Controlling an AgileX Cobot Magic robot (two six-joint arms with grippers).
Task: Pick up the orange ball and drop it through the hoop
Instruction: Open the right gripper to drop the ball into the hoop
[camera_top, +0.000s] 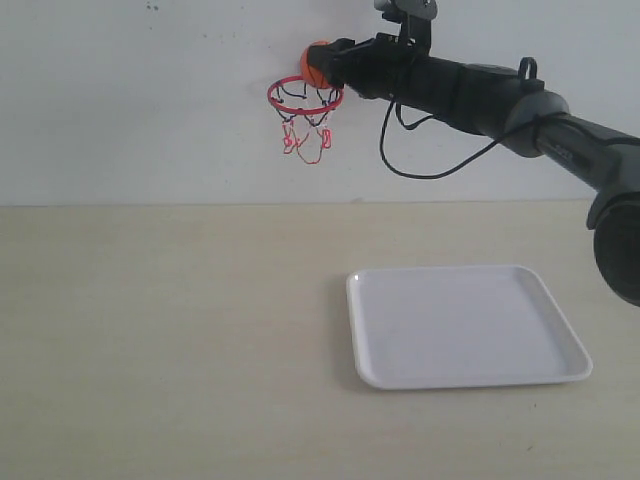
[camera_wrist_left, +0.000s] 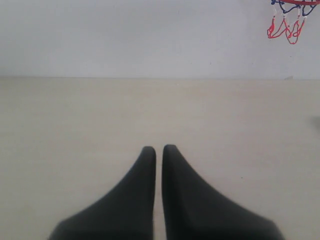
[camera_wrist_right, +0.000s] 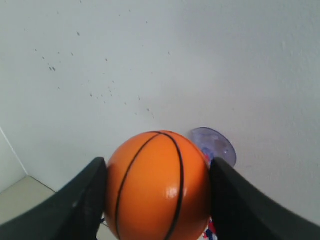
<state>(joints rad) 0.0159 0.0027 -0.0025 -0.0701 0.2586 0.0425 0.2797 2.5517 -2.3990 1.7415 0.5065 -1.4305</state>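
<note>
1. On the far left, seen only in the left wrist view, the left jaws stand all but closed, with a thin slit between the two black fingers (camera_wrist_left: 142, 190), and they hold nothing. The pale bench (camera_wrist_left: 75, 125) lies beyond them.
2. Behind the bench rises a white wall (camera_top: 120, 100), speckled with small dark marks in the right wrist view.
3. Left of centre in the exterior view, the hoop (camera_top: 305, 97) sits high on the wall. Its red ring is level, and its black-and-red net (camera_top: 305, 138) hangs loose below, well above the bench.
4. The ball (camera_top: 316, 62) is just above the ring, over its right rear part and close to the wall. I cannot tell whether it touches the ring.
5. The right jaws are clamped on the ball from both sides. In the right wrist view a black finger (camera_wrist_right: 75, 205) presses each flank of the orange, black-seamed sphere, so the jaws are spread to the ball's width.
6. Just behind the ball on the wall, the clear round suction cup (camera_wrist_right: 217, 145) shows.
7. The dark right arm (camera_top: 480, 95) reaches in from the right edge, sloping up towards the hoop, and a black cable (camera_top: 400, 165) droops beneath it.
8. Lower right, a white tray (camera_top: 460, 325) lies flat on the bench, well below the arm and apart from the hoop.
</note>
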